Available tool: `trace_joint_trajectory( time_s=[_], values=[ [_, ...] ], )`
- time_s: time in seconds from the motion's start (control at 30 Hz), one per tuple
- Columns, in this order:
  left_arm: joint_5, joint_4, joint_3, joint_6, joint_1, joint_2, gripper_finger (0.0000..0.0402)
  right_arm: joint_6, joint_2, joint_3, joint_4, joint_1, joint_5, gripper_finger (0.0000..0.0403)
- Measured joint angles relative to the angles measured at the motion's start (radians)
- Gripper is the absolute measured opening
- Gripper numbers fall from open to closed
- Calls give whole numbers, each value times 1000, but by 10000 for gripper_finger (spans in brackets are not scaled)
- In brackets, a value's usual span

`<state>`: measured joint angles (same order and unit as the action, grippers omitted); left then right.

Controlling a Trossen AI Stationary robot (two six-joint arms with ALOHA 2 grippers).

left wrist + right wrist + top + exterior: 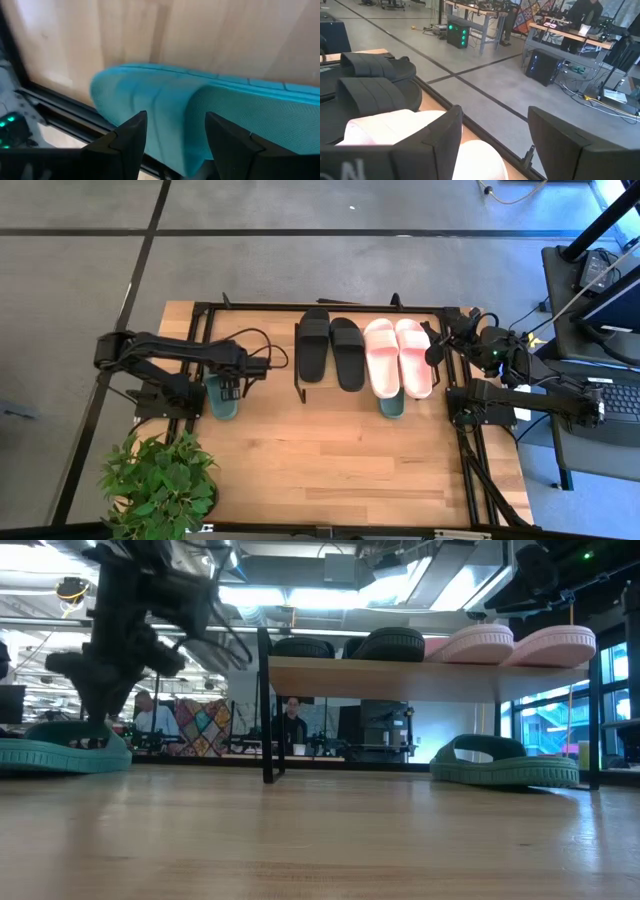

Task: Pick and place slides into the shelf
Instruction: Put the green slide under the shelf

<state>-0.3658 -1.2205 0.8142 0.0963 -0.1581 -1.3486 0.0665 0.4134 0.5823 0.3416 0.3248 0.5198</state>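
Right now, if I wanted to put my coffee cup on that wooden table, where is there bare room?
The wide bare strip of table in front of the shelf, between the potted plant and the right edge. It is crowded on the shelf, filled by the black slides and pink slides, and around the left gripper over a green slide.

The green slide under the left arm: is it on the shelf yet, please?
No. That green slide lies on the table, left of the shelf.
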Motion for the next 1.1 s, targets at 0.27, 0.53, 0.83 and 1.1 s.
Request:
trace_joint_trajectory(
  time_s=[0.27,0.53,0.83,1.1],
  values=[
    [-124,13,-29,5,-1,-101,192,15,0,0,0,0,0,225],
    [-166,11,-29,25,-1,-183,151,17,-1,0,0,0,1,225],
    [-179,-4,-24,82,-1,-203,13,17,-1,0,0,0,1,225],
    [-221,-138,60,131,8,-201,7,17,-1,0,0,0,1,225]
  ],
)
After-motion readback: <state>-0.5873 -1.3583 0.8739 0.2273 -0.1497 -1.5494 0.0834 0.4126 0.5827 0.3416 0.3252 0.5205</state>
